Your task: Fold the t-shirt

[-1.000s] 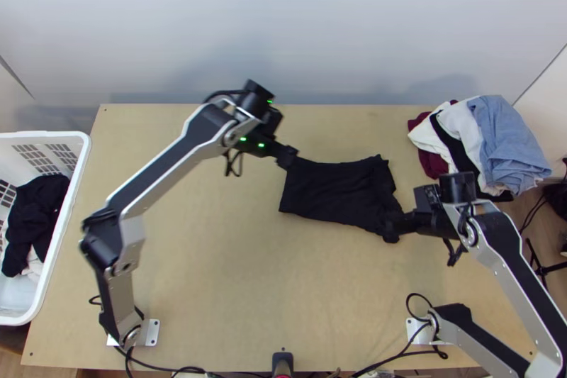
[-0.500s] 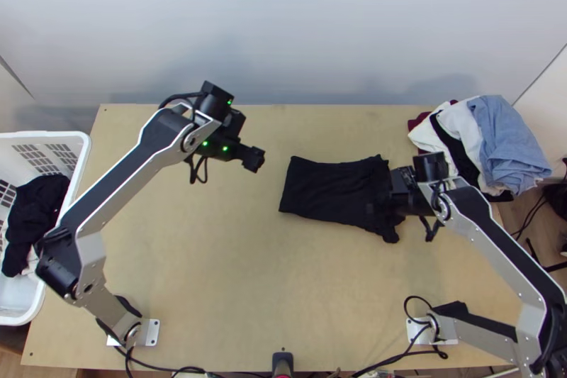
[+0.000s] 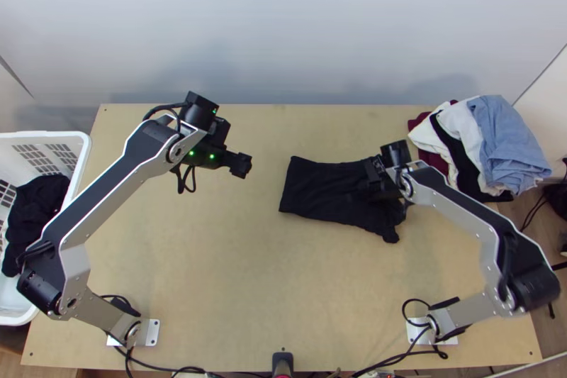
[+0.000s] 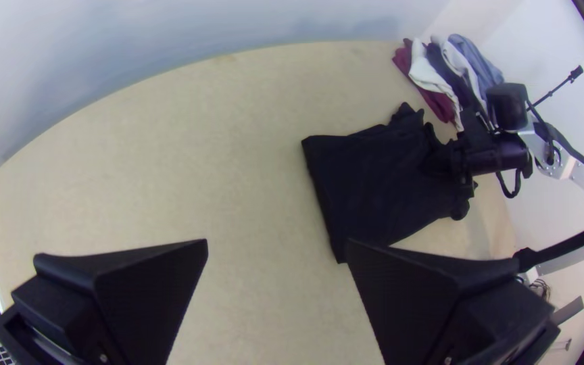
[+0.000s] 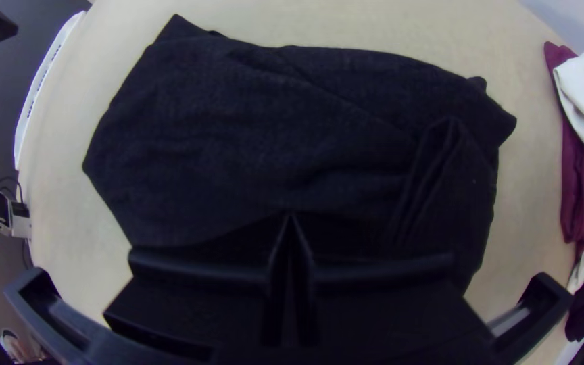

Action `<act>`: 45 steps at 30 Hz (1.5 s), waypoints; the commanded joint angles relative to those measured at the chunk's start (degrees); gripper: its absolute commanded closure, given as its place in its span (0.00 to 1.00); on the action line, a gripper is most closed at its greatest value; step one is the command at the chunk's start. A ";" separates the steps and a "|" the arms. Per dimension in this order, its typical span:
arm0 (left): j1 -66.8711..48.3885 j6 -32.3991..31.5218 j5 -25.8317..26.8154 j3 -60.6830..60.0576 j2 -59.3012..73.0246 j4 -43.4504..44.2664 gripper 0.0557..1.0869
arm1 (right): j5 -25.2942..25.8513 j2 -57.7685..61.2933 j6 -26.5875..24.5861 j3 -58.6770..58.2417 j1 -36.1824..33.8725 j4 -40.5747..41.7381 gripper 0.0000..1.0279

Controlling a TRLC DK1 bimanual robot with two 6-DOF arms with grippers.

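In the top view my left gripper (image 3: 241, 165) hangs left of the black t-shirt (image 3: 319, 186), apart from it. The left wrist view shows that gripper (image 4: 277, 242) open with nothing between its fingers, and the t-shirt (image 4: 366, 182) beyond. My right gripper (image 3: 372, 190) is over the right part of the t-shirt in the top view, covering some of it. Seen from the right wrist, the gripper (image 5: 290, 220) has its fingers together over the shirt (image 5: 251, 128). The cloth lies folded into a compact shape, its left end straight, its right end rumpled.
A pile of garments (image 3: 496, 144), blue, white, black and dark red, lies at the table's back right corner. The white basket (image 3: 78, 165) with dark cloth inside stands at the left edge. Bare table (image 3: 234, 257) stretches in front of the t-shirt.
My left gripper has moved away to the left from the shirt's back left corner. The right one has shifted left and toward the back, from the shirt's right end over the cloth.
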 commanded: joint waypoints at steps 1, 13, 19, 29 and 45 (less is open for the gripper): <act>0.46 -0.36 -0.36 -0.84 -0.83 0.46 0.04 | 3.57 6.20 -3.12 3.24 -2.62 1.54 0.97; -1.83 -0.18 -0.36 -1.89 -0.22 1.95 0.04 | 3.48 0.49 -6.81 1.65 -13.79 -0.65 0.97; -3.23 -0.09 -0.36 -1.89 0.40 3.09 0.04 | 2.34 -2.24 -7.60 1.83 -16.51 -2.94 0.97; -2.88 -0.27 -0.45 -2.60 0.22 3.18 0.04 | -1.18 -2.33 -9.62 -0.19 -25.74 -4.08 0.97; 0.37 -1.41 -0.36 -8.31 -7.86 2.74 0.04 | -13.31 -19.29 -3.65 1.92 -21.70 -37.92 0.03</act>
